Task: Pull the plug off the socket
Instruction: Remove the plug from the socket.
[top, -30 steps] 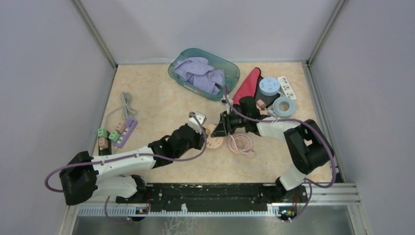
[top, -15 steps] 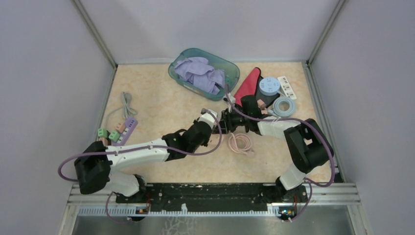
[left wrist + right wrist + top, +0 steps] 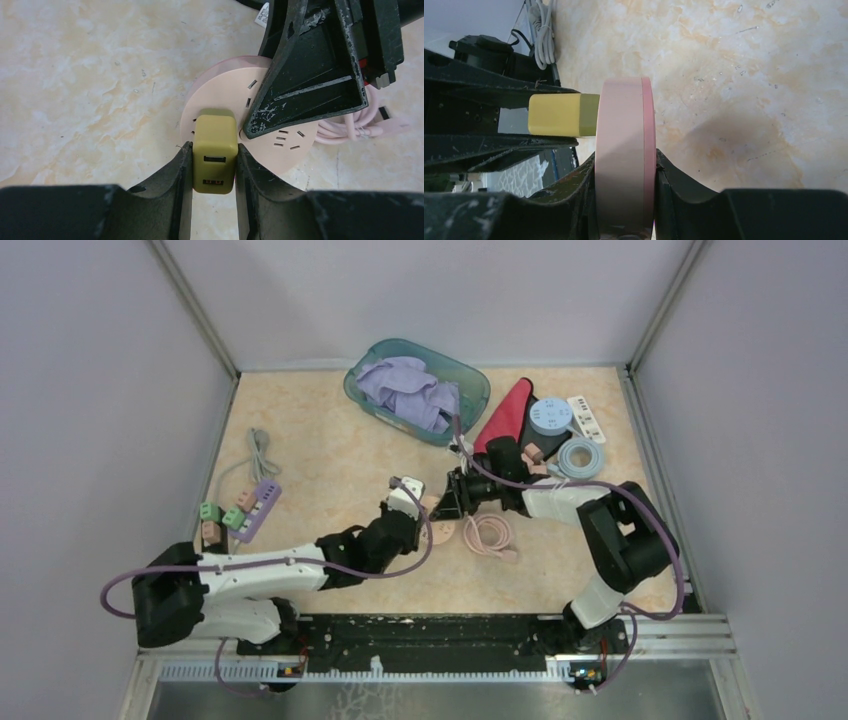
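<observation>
The socket [image 3: 441, 527] is a round pink disc, held on edge just above the table. My right gripper [image 3: 624, 200] is shut on the socket's rim [image 3: 624, 160]. An olive-yellow plug [image 3: 215, 152] with two USB ports sits flush against the socket's face [image 3: 285, 145]. My left gripper [image 3: 214, 165] is shut on the plug, one finger on each side. In the right wrist view the plug [image 3: 561, 115] sticks out to the left of the disc. In the top view the left gripper [image 3: 405, 502] and right gripper [image 3: 452, 502] meet at the table's middle.
The socket's pink cable coil [image 3: 490, 535] lies just right of it. A teal bin with purple cloth [image 3: 415, 390] stands behind. A red cloth [image 3: 505, 410], a blue disc [image 3: 550, 417], a white strip [image 3: 587, 418] and a blue coil [image 3: 580, 455] lie back right. A purple strip with green plugs [image 3: 250, 510] lies left.
The left gripper reached right to the socket half a second ago, then drew back left and nearer. The right gripper has kept its hold on the socket in place.
</observation>
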Controlling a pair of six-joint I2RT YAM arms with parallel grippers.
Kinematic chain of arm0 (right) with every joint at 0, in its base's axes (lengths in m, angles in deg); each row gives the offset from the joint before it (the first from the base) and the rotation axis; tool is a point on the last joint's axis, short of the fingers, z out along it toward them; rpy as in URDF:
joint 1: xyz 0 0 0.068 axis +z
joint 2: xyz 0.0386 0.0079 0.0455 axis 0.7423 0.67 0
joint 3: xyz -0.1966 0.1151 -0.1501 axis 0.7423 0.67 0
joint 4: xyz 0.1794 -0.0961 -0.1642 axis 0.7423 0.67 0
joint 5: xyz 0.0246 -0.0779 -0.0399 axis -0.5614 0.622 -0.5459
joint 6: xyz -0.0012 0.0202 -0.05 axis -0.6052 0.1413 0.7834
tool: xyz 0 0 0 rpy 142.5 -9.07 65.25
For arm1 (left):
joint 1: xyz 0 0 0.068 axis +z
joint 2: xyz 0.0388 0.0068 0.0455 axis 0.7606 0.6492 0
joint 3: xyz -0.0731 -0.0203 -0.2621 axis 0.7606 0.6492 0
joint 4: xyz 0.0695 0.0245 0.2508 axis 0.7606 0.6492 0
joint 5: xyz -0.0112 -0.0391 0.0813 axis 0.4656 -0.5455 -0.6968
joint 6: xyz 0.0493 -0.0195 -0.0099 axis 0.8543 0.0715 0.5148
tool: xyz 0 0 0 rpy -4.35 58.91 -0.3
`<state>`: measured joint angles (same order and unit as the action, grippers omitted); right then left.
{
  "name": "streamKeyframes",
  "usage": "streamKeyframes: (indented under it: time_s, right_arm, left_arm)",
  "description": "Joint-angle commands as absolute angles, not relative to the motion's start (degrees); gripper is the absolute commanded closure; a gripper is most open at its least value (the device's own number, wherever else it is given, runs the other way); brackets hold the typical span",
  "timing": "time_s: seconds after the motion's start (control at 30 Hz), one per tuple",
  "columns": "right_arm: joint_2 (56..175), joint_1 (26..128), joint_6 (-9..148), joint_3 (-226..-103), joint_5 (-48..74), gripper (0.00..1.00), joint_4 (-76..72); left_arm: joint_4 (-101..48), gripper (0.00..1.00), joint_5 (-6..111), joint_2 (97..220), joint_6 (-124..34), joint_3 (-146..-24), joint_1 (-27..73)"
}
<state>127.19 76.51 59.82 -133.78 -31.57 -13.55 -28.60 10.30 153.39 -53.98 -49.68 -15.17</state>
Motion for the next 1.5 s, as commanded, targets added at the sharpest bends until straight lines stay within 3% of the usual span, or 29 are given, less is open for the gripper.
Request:
streamKeyframes:
  time_s: [0.0,0.13,0.33,0.6,0.97,1.2,1.47]
  right_arm:
    - [127.5,77.2,60.0,-135.4,-36.3,1.0,-17.5]
    - [127.9,77.2,60.1,-135.3,-36.1,1.0,-17.6]
    - [128.3,77.2,60.1,-135.3,-36.0,1.0,-17.6]
    - [128.3,77.2,59.8,-135.3,-35.8,1.0,-17.8]
    - [128.5,77.2,59.8,-135.3,-34.9,1.0,-17.6]
    - [128.9,77.2,59.7,-135.3,-34.6,1.0,-17.5]
    - [128.8,77.2,60.0,-135.3,-34.2,1.0,-17.3]
  left_arm:
    - [-35.7,1.0,-4.6,159.4,-55.6,-54.1,-18.8]
    - [-27.3,1.0,-4.3,166.1,-50.9,-62.1,-19.0]
    - [-18.5,1.0,8.2,169.0,-45.3,-70.3,-16.4]
    - [-27.4,1.0,26.6,158.8,-58.2,-61.0,-3.8]
    - [-34.1,1.0,21.1,150.7,-60.0,-51.3,-5.9]
    - [-19.6,1.0,4.8,158.3,-69.5,-61.3,-11.8]
    - [-14.8,1.0,8.4,164.5,-66.3,-68.0,-9.6]
